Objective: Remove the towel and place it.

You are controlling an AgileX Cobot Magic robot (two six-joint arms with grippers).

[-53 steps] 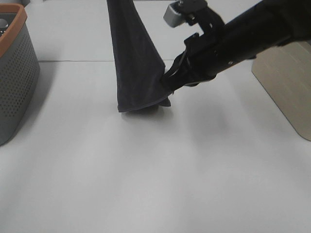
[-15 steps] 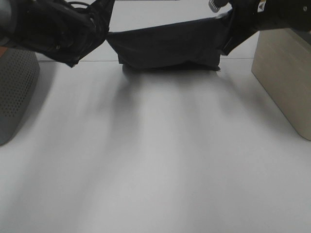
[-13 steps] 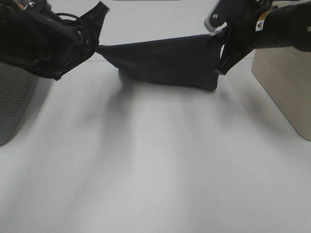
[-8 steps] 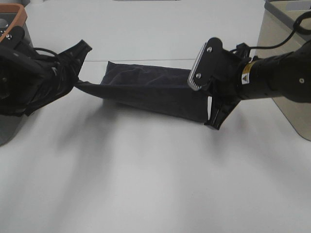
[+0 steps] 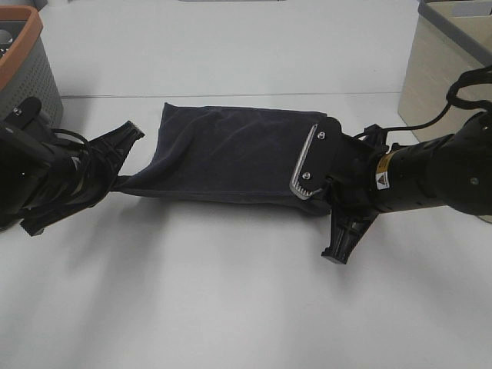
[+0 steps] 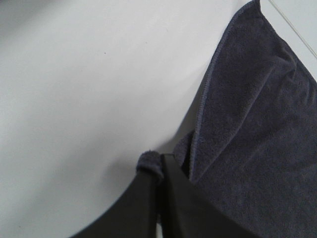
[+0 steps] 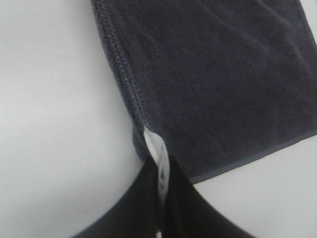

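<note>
The dark navy towel [image 5: 227,154] lies only partly on the white table, its near edge held up, mid-scene. My left gripper [image 5: 119,181] is shut on its near-left corner, which shows pinched between the fingers in the left wrist view [image 6: 151,166], with the towel [image 6: 257,114] stretching away. My right gripper [image 5: 332,211] is shut on the near-right corner, low over the table. In the right wrist view the towel [image 7: 208,74] shows its hemmed edge, and the white tag [image 7: 159,161] sits between the shut fingers.
A grey perforated basket with an orange rim [image 5: 27,61] stands at the far left. A beige bin [image 5: 442,73] stands at the far right. The white table [image 5: 231,300] stretches in front of the towel.
Both arms have come down and toward the front with the towel. It hung stretched in the air between the grippers and now lies only partly on the table, its near edge still held up.
</note>
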